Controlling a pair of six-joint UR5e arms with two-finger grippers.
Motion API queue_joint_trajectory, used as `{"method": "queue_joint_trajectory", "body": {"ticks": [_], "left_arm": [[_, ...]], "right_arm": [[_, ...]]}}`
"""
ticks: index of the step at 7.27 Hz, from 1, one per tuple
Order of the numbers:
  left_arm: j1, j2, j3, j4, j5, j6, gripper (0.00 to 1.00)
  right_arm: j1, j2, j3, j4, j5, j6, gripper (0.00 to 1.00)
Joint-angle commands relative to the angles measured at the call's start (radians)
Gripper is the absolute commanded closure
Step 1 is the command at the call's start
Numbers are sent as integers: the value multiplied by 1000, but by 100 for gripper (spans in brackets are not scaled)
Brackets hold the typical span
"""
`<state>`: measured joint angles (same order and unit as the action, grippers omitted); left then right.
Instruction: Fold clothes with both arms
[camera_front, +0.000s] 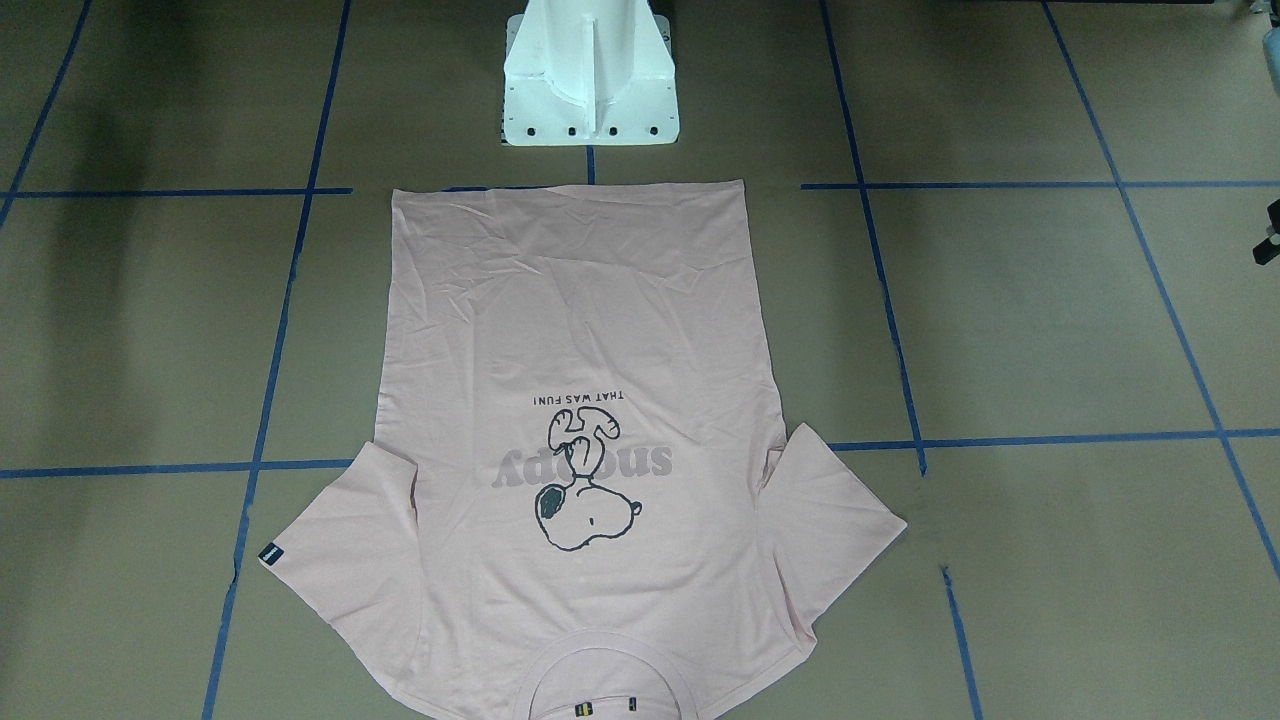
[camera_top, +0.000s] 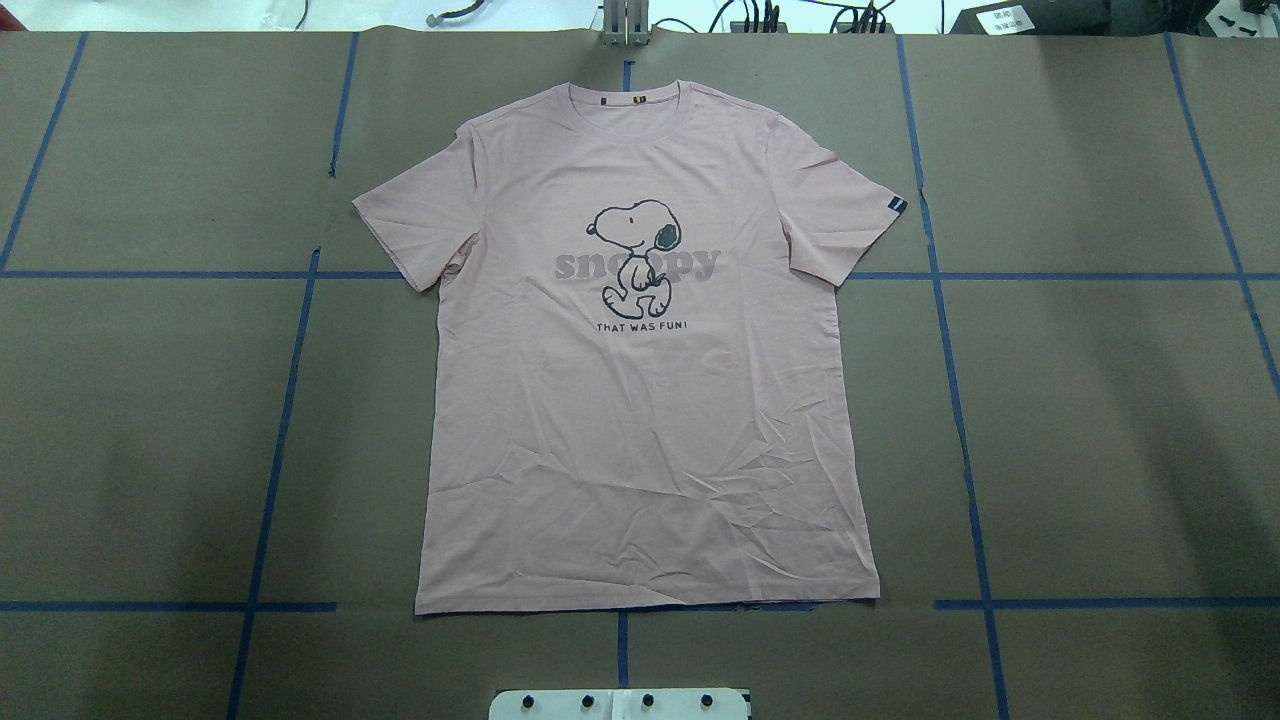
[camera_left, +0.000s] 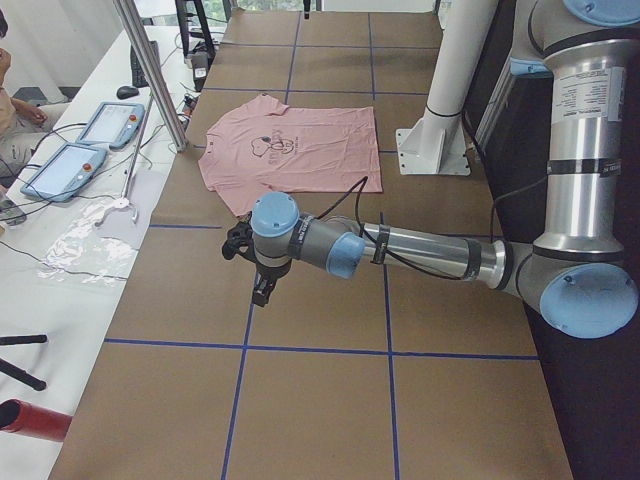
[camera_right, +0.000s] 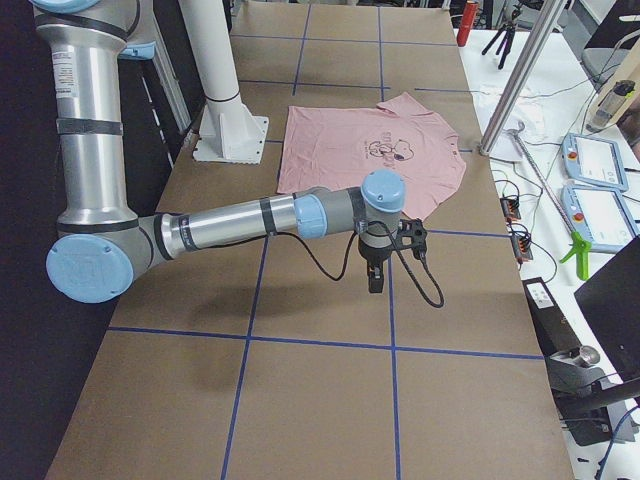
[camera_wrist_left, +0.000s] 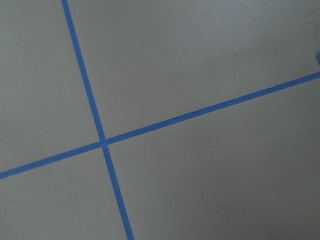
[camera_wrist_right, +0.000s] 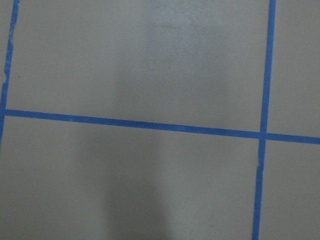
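Observation:
The pale pink T-shirt (camera_top: 640, 420) lies spread flat, print side up, in the middle of the table, with both sleeves out and the collar at the far side from the robot's base. It also shows from across the table as the T-shirt (camera_front: 580, 320), with a small black sleeve tag (camera_front: 271, 553). My left gripper (camera_left: 262, 292) hangs above bare table well off the shirt's left side. My right gripper (camera_right: 374, 280) hangs above bare table off its right side. Whether either is open or shut, I cannot tell. Both wrist views show only table.
The brown table (camera_top: 1100, 420) carries a grid of blue tape lines. The white pedestal base (camera_front: 590, 75) stands just behind the shirt's hem. Teach pendants (camera_left: 85, 145) and cables lie on a side bench, and a metal post (camera_left: 150, 70) rises near the collar end.

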<state>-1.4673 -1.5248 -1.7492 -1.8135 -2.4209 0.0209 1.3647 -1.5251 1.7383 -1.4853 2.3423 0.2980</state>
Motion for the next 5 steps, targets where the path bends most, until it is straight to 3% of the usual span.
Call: {"method": "queue_joint_trajectory", "body": {"ticks": [1,2,3,5], "left_arm": [[8,0,-7,-20,-36,-1,0],[8,0,-3,-20,-37,-2,0],[7,2,-6,-18,-37,-2,0],[8,0,11,-18,-37,-1,0]], "right_arm": [[-160,132,-179,307,-21,415,0],[-256,267,-280,386,-82,629,5],[-365,358,-323,384,-218,747,9],[-387,503,-475,387,-278,824,11]]}}
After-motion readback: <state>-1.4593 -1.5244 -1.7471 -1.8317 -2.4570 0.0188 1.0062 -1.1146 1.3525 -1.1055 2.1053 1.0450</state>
